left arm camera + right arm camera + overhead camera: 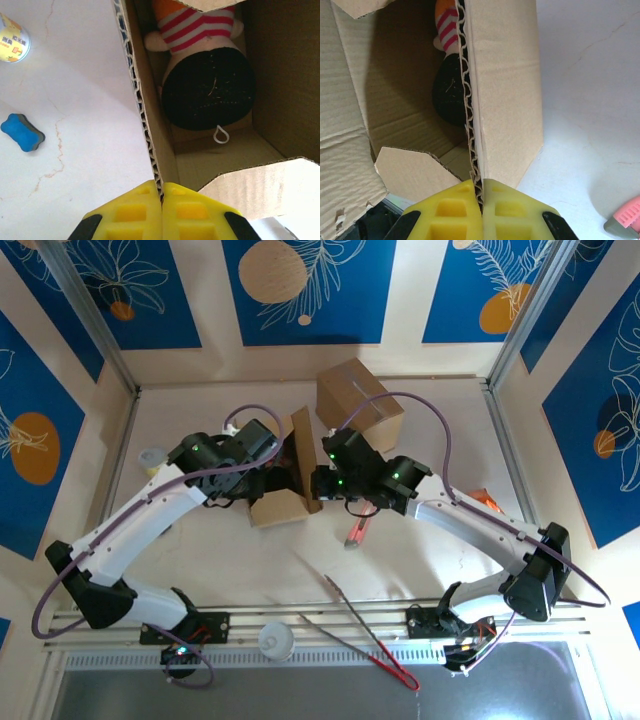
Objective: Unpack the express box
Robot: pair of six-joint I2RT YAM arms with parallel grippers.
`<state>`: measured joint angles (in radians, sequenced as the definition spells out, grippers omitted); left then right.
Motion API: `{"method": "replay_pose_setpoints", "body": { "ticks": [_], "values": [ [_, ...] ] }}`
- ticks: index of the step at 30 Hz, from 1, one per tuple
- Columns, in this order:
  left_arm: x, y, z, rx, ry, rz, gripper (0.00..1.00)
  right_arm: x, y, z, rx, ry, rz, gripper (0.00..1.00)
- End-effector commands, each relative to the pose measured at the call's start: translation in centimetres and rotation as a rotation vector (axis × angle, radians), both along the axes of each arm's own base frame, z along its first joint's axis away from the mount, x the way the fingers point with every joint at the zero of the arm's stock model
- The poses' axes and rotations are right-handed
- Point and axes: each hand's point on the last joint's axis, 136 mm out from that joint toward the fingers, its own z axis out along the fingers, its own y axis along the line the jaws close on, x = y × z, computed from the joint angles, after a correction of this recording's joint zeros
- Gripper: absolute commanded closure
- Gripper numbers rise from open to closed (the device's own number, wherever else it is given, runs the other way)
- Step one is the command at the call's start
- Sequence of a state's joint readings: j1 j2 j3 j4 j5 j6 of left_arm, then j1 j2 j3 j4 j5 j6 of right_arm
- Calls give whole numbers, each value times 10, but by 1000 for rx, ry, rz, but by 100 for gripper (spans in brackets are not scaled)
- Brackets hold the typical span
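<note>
Express box (281, 507) is clamped at opposite walls by the left gripper (161, 195) and right gripper (481, 190); the plush toy (207, 90) lies inside, between them.

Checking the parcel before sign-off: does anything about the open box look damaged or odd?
One flap of the open box has a ragged, punctured edge, low left in the right wrist view. The plush toy inside shows no damage.

A robotics lab cell is indicated: a pale worktop (250, 562) is enclosed by aluminium posts (92, 320) and blue printed panels (350, 310).
</note>
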<state>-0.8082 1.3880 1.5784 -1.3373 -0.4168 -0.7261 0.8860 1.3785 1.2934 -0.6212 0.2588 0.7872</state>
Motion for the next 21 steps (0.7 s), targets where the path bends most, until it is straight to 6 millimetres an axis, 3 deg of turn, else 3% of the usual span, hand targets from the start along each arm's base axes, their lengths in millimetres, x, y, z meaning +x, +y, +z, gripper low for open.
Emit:
{"method": "replay_pose_setpoints", "body": {
  "ticks": [1, 6, 12, 15, 21],
  "values": [
    [-2, -5, 1, -38, -4, -42, 100, 5, -6, 7, 5, -35, -18, 100],
    [4, -28, -5, -129, -30, -109, 100, 5, -16, 10, -9, -35, -8, 100],
    [5, -47, -3, -209, -46, -185, 100, 7, -42, 21, -44, -66, -6, 73],
    [4, -51, -2, -235, -49, -197, 100, 10, -48, 16, -53, -47, -26, 67],
    [2, -60, 0, -302, -56, -209, 100, 14, -47, -2, -81, 24, -67, 64]
  ]
}}
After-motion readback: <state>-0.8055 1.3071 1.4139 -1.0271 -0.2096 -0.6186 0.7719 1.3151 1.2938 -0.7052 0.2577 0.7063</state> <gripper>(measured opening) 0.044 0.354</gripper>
